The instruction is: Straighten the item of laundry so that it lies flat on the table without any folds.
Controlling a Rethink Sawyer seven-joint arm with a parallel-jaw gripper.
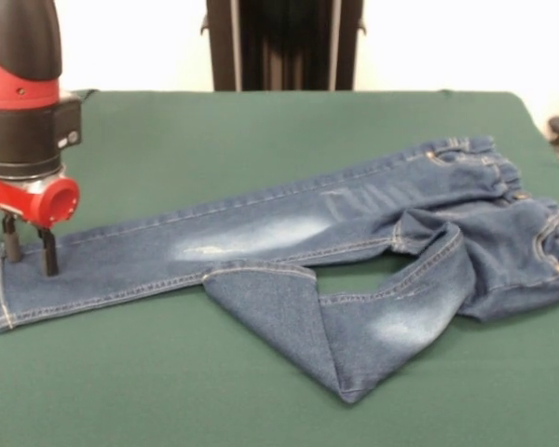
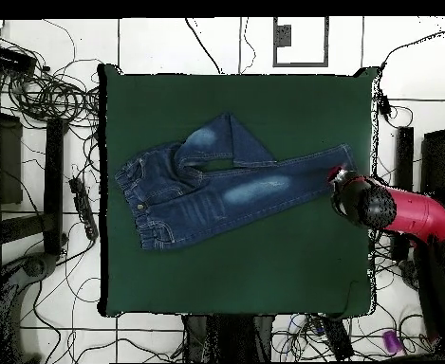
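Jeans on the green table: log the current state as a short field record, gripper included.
item: jeans, blue denim with faded patches
surface: green table
long leg: stretched flat toward the cuff at the gripper's end
other leg: folded back on itself, the fold forming a point toward the table's front edge
waistband: slightly bunched at the end away from the gripper
gripper: fingers open, tips down on the straight leg near its cuff
task state: not flat yet; one leg remains to unfold

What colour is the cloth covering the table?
Dark green felt-like cloth on the large rectangular table, seen best in the front view.
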